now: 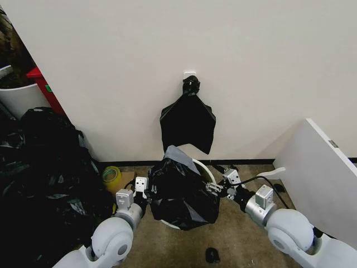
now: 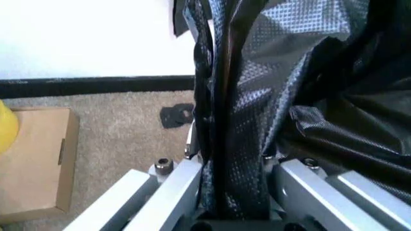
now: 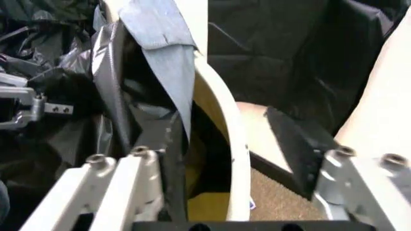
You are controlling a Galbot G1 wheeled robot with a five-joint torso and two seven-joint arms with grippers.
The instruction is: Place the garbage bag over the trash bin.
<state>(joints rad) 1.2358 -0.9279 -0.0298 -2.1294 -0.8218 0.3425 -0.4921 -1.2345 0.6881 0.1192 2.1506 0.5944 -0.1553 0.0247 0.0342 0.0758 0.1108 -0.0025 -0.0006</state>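
Observation:
The garbage bag point(image 1: 181, 195), glossy and crinkled black, is draped over the trash bin, whose cream rim point(image 1: 207, 170) peeks out on the right side. My left gripper point(image 1: 149, 192) is at the bag's left side and is shut on a bunched fold of the garbage bag point(image 2: 237, 120). My right gripper point(image 1: 213, 188) is at the bin's right side. Its fingers point(image 3: 128, 178) stand wide apart astride the trash bin rim point(image 3: 222, 120), with the edge of the garbage bag point(image 3: 170, 144) hanging just inside one finger. The bin's body is hidden by the bag.
A flat black bundle point(image 1: 188, 120) hangs from a white wall hook above the bin. A heap of black bags point(image 1: 44, 178) fills the left. A yellow roll point(image 1: 111, 176) and cardboard box point(image 2: 35, 159) lie left of the bin, a white panel point(image 1: 323, 178) stands right.

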